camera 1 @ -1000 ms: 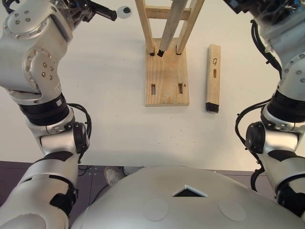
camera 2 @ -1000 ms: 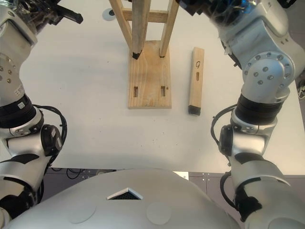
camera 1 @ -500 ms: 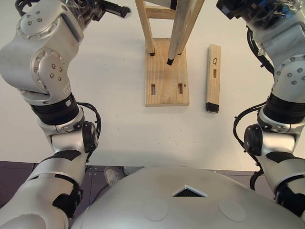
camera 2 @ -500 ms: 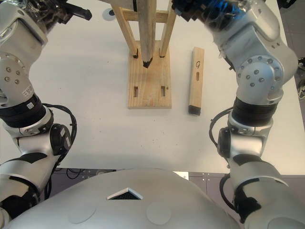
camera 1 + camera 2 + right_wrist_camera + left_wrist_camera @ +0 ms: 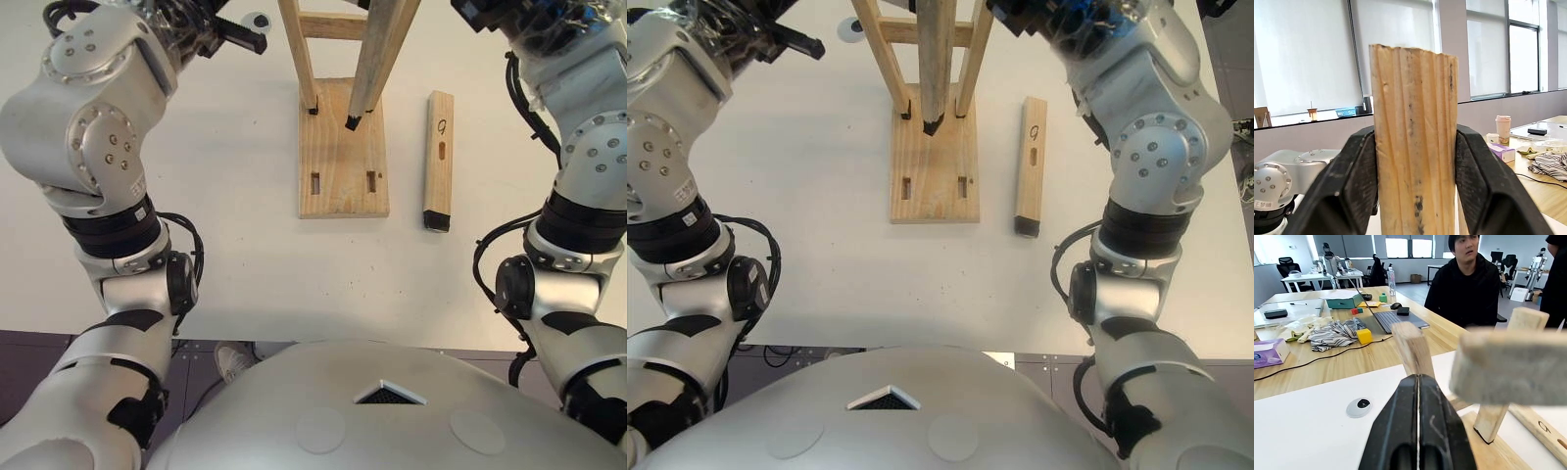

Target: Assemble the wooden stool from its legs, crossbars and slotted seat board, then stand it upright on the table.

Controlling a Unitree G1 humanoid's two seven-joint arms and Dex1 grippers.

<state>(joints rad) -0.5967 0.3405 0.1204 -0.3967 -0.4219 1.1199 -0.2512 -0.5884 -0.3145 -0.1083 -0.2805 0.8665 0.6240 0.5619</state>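
Standing legs (image 5: 300, 59) in slotted seat board (image 5: 343, 162)

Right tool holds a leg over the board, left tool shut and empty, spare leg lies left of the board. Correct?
No. The left eye view shows the spare leg right of the board. Rest stands: right tool holds a leg over the board, left tool shut and empty.

Seat board (image 5: 343, 166) flat on table (image 5: 225, 215), upper centre. Leg frame (image 5: 298, 49) upright on its far end, third leg (image 5: 937, 59) before it. Loose leg (image 5: 440, 157) right of board, apart.
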